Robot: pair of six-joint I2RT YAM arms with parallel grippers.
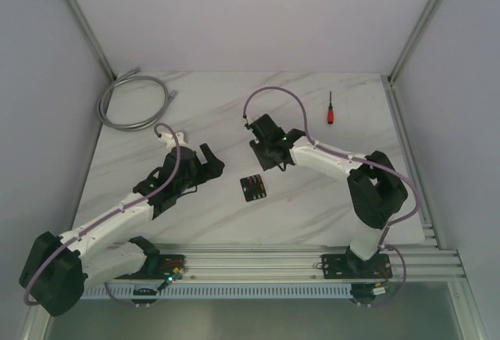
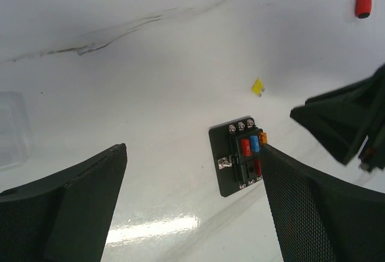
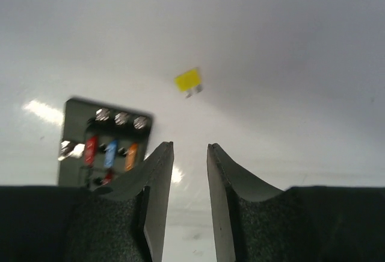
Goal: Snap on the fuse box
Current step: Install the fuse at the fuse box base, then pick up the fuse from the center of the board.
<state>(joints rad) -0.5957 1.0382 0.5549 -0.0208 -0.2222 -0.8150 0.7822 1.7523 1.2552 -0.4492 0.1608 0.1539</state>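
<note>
The fuse box (image 1: pixel 251 187) is a small flat black block lying on the white marble table between the two arms, with red, blue and orange fuses in its slots. In the left wrist view the fuse box (image 2: pixel 237 159) sits just inside the right finger. My left gripper (image 1: pixel 206 160) hovers to its left, wide open and holding nothing (image 2: pixel 192 153). My right gripper (image 1: pixel 273 165) hangs just behind and to the right of the box. Its fingers stand a little apart with nothing between them (image 3: pixel 190 146). In the right wrist view the fuse box (image 3: pixel 102 147) lies to the left of the fingers.
A loose yellow fuse (image 3: pixel 188 80) lies on the table beyond the box (image 2: pixel 257 87). A red-handled screwdriver (image 1: pixel 330 109) lies at the back right. A coiled grey cable (image 1: pixel 133 102) sits at the back left. A faint translucent rectangle (image 2: pixel 12 131) shows at the left edge of the left wrist view.
</note>
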